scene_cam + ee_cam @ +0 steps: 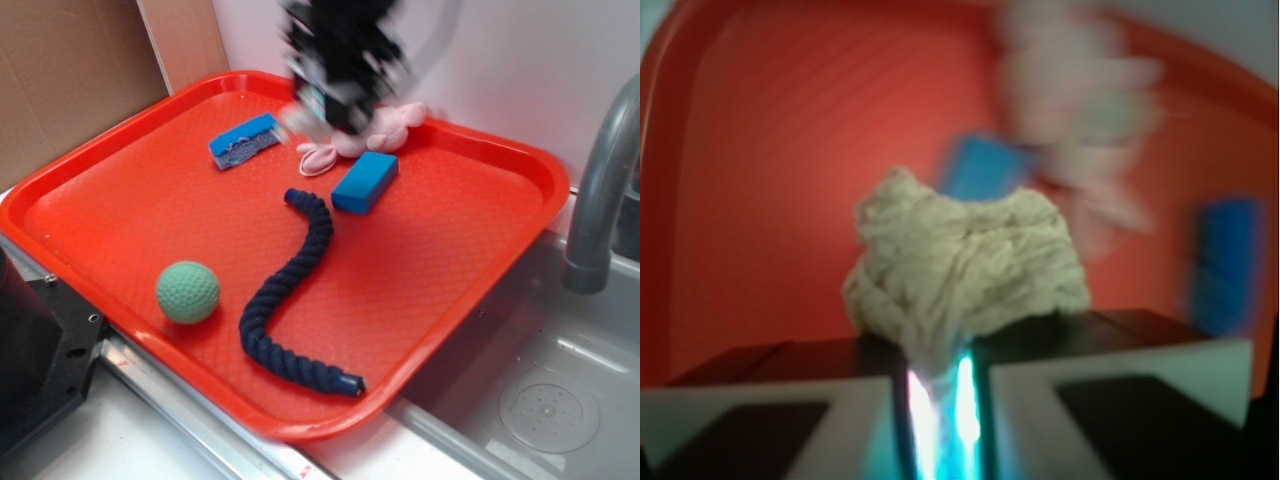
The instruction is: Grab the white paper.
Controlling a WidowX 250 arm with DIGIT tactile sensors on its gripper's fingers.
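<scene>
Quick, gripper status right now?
Gripper: closed, holding the white paper, lifted above the red tray.

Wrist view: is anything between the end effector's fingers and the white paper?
Nothing. In the wrist view the white paper is pinched directly between the end effector fingers, lifted above the red tray. The exterior view is too blurred to confirm.

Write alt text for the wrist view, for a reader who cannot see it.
A crumpled white paper wad is pinched between the nearly closed fingers of the gripper, seen close up above a red tray. Behind it, blurred, are a pink plush toy and two blue blocks.
</scene>
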